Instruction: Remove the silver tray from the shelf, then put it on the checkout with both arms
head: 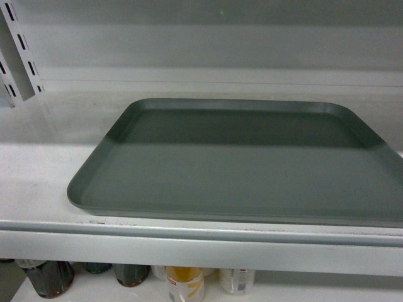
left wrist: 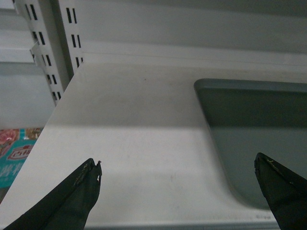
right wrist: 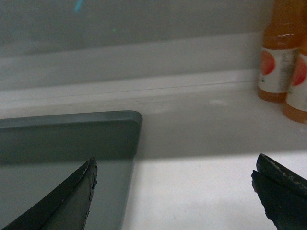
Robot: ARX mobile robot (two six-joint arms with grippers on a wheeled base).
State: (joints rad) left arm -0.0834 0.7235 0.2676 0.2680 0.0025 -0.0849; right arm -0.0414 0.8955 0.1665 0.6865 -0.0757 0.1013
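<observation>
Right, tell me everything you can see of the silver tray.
The silver tray is a large, shallow rectangle of matte grey metal with rounded corners, a low raised rim and a plain, empty inside. It lies flat on the white shelf, near the front lip. Neither the left gripper nor the right gripper, both open, touches it.

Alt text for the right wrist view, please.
A grey tray lies flat on a white shelf, its far right corner in view. The open right gripper is still short of the tray's right edge. Two orange bottles stand far right.
</observation>
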